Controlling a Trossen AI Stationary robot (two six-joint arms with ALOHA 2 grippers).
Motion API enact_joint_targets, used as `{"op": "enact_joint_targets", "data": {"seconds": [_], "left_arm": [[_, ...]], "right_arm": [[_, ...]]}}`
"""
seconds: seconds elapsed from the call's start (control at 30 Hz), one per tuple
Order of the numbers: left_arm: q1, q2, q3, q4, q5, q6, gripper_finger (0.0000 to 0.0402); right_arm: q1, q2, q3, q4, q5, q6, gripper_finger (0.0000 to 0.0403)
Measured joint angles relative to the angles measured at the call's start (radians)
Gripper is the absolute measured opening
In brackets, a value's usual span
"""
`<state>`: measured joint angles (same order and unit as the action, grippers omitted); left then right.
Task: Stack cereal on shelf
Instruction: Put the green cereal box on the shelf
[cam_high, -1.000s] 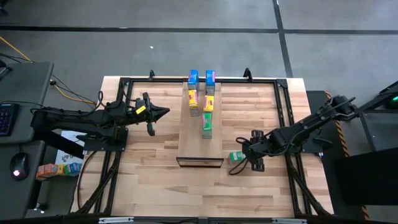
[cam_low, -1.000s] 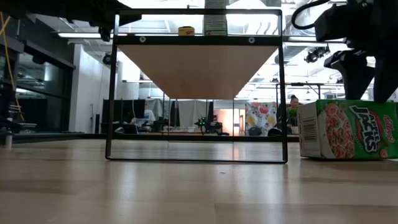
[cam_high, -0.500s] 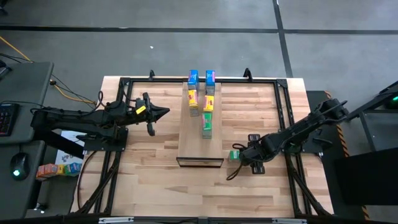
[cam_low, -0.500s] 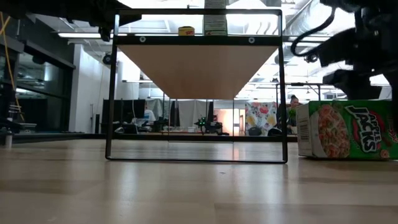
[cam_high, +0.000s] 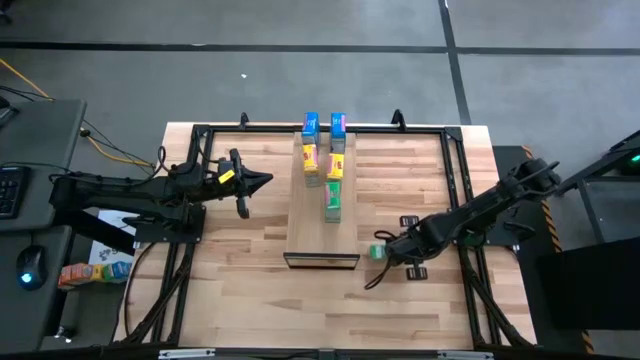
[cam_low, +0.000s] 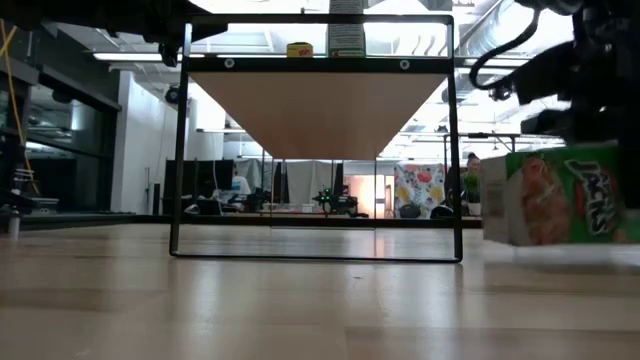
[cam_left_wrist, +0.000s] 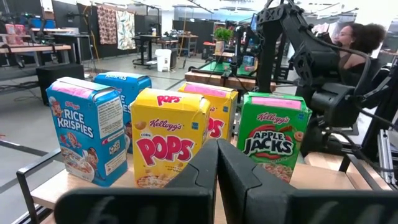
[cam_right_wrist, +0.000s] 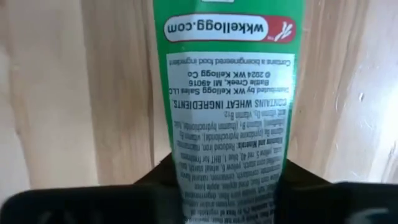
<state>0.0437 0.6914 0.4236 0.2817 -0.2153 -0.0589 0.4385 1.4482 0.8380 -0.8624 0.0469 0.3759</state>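
Note:
The shelf (cam_high: 322, 215), a pale board on a black wire frame (cam_low: 452, 150), stands mid-table. On it stand two blue boxes (cam_left_wrist: 93, 130), two yellow ones (cam_left_wrist: 171, 146) and one green cereal box (cam_left_wrist: 273, 140). Another green cereal box (cam_high: 378, 251) is on the tabletop to the right of the shelf's near end, standing on a long narrow side. My right gripper (cam_high: 392, 249) points down over it, shut on it. My left gripper (cam_high: 262, 181) hovers left of the shelf, level and shut (cam_left_wrist: 217, 177), pointing at the boxes. My right gripper pinches the green box's two broad faces between its two fingers (cam_right_wrist: 155, 177), coming from above and pointing down. They straddle the printed narrow side (cam_right_wrist: 227, 124), at the box's end toward the table's right. The box stays on edge (cam_low: 560, 195); whether its lower side has left the tabletop I cannot tell.
Black frame rails (cam_high: 200, 130) run round the tabletop's edges. Bare tabletop lies in front of the shelf (cam_high: 320, 310). A person (cam_left_wrist: 354, 43) shows in the room behind the right arm. Coloured boxes (cam_high: 90, 272) lie off the table at the left.
My right gripper has come down over the green box's right end, shifted a little away from the shelf, and taken hold of it. In the low view the box now sits slightly higher and blurred. My left arm has kept still.

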Motion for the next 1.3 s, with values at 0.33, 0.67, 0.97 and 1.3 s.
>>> {"op": "enact_joint_targets", "data": {"seconds": [0.33, 0.67, 0.97, 1.3], "left_arm": [[0.000, 0.000, 0.000, 0.001, 0.000, 0.000, 0.0001], [0.001, 0.000, 0.000, 0.005, 0.024, -0.013, 0.0001], [-0.089, 0.077, 0.002, 0.279, 0.356, 0.037, 0.0001], [-0.251, 0.244, 0.059, 0.404, 0.234, 0.167, 0.0062]], "right_arm": [[0.000, -0.070, 0.314, -0.360, -0.087, 0.153, 0.0059], [0.000, -0.016, 0.694, -0.429, 0.142, 0.169, 0.0061], [0.000, 0.121, 0.856, -0.429, 0.259, -0.050, 0.0061], [-0.002, 0.183, 0.962, -0.372, 0.282, -0.167, 0.0061]]}}
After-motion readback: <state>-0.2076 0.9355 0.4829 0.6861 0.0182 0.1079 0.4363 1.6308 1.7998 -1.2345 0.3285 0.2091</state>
